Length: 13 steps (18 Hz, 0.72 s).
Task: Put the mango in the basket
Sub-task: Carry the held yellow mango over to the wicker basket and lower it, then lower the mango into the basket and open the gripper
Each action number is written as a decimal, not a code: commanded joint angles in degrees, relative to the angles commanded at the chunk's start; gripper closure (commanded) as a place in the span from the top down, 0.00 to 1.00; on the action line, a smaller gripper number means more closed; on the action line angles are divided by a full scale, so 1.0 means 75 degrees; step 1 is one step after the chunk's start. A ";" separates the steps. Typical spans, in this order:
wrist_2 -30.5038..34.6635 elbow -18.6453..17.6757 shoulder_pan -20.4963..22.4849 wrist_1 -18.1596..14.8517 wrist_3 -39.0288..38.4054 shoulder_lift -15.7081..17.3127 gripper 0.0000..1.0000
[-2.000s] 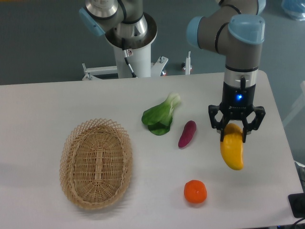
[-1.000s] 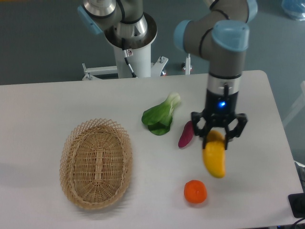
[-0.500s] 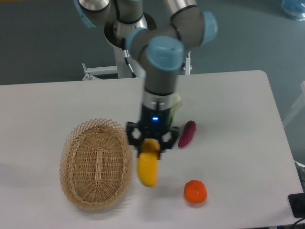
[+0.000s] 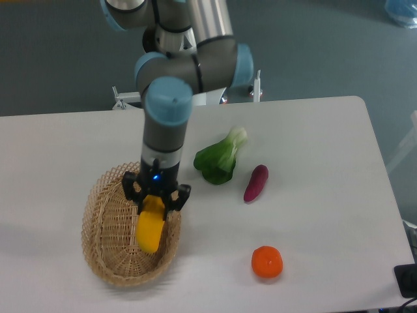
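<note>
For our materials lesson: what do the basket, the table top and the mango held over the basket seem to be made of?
Basket: woven wicker or rattan, light tan and matt, with visible strands and an open scalloped rim.
Table: smooth white matt surface, likely laminate.
Mango, held by the gripper: even yellow-orange, smooth skin; real or plastic cannot be told.

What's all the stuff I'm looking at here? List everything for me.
basket: one, light tan wicker, left part of the table.
mango: one, yellow-orange, held over the basket.
leafy green vegetable: one, green with a pale stem, mid-table.
sweet potato: one, purple, right of the vegetable.
orange: one, orange, near front edge.
table: one, white.
gripper: one, black, shut on the mango.
arm: one, grey with blue caps.
</note>
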 joint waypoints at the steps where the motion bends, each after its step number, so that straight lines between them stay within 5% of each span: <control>1: 0.0000 0.0012 -0.0035 0.0000 0.0000 -0.0047 0.59; 13: 0.0024 0.0000 -0.0199 0.0035 0.0094 -0.0411 0.65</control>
